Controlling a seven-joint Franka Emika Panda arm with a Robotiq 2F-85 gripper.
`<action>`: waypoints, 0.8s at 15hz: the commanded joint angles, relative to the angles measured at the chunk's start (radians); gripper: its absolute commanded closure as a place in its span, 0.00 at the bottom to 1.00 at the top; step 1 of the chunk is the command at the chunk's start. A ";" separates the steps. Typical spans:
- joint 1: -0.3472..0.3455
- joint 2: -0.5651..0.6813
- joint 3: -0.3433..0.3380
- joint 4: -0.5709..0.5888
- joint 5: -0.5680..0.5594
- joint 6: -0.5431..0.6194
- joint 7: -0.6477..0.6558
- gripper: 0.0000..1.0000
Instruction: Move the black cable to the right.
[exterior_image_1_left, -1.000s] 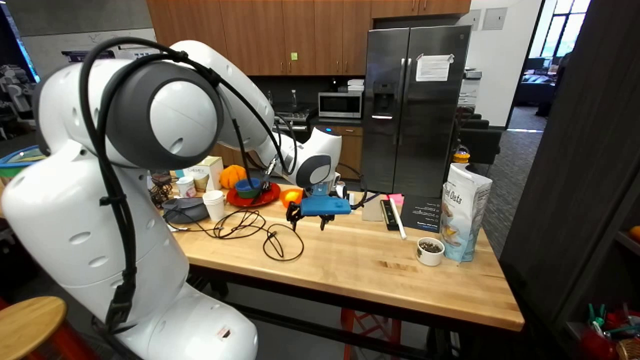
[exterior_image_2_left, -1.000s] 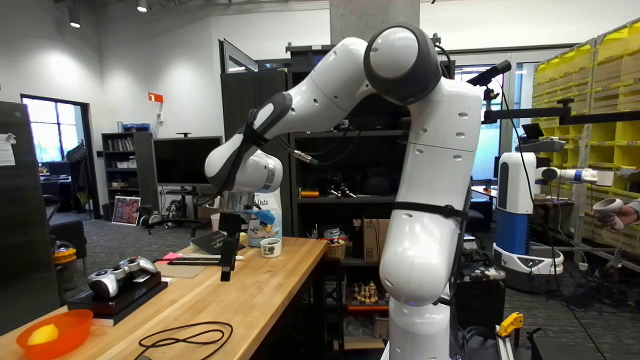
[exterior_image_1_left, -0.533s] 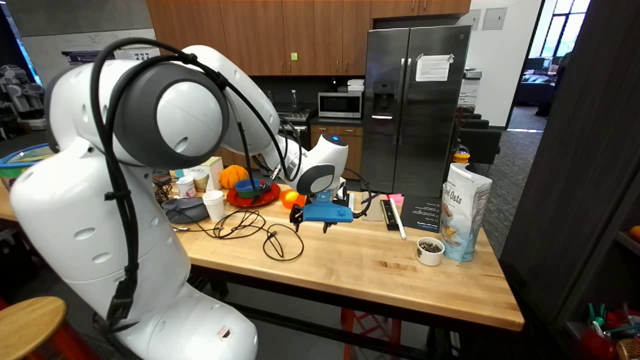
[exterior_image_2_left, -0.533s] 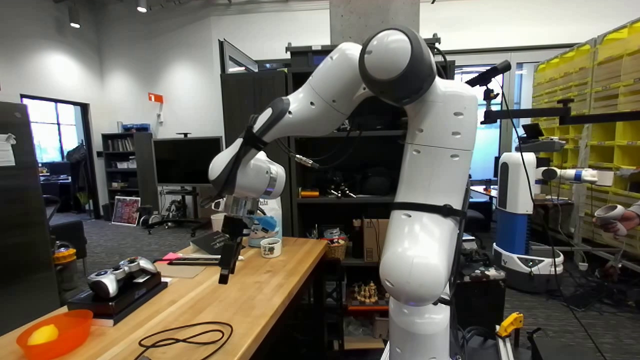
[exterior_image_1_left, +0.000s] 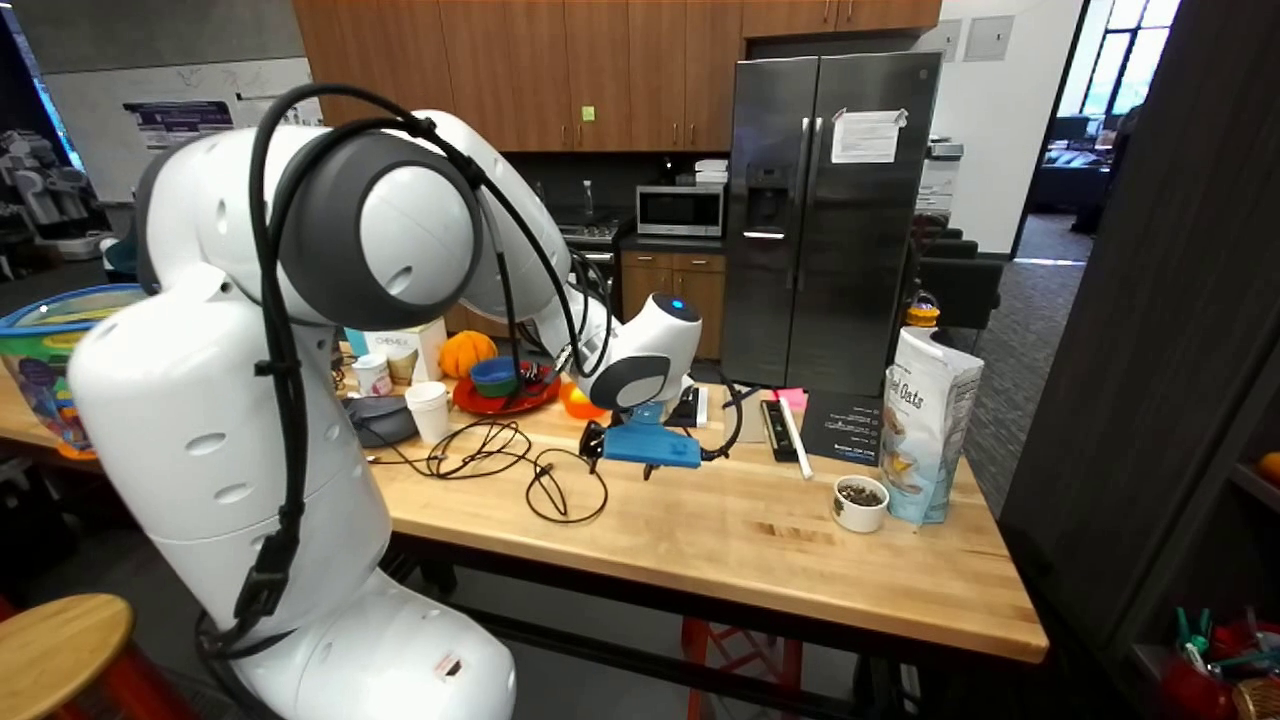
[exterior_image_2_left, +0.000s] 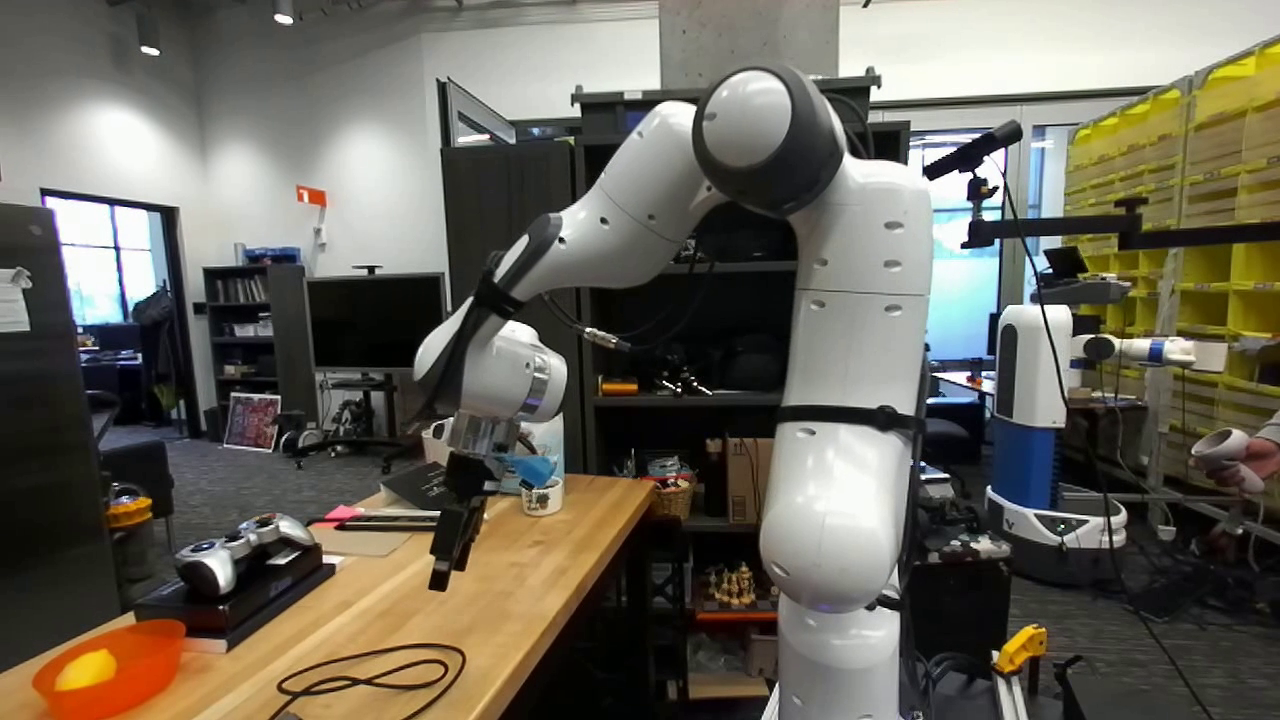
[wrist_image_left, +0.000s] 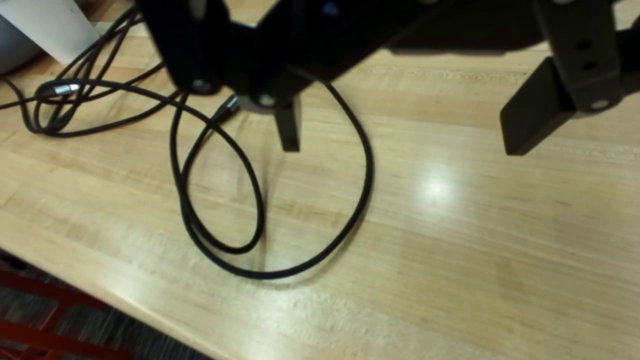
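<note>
One gripper (wrist_image_left: 407, 132), with jaws parted wide. Lower than the jaws, on the table (wrist_image_left: 475, 260): black cable (wrist_image_left: 369, 170) in loose loops, visible along one curve between the jaws in the wrist view, coiled also beyond one jaw.

1. in an exterior view, the cable (exterior_image_1_left: 528, 490) lies on the counter (exterior_image_1_left: 700, 545) before the plate (exterior_image_1_left: 482, 404).
2. stacked bowls (exterior_image_1_left: 493, 373) stand on the plate.
3. the ramekin (exterior_image_1_left: 858, 514) sits just left of the bag (exterior_image_1_left: 925, 435).
</note>
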 joint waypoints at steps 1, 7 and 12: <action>0.005 0.047 0.016 0.022 0.053 0.012 0.000 0.00; -0.001 0.097 0.054 0.035 0.056 0.036 0.030 0.00; -0.002 0.140 0.082 0.064 0.091 0.040 0.030 0.00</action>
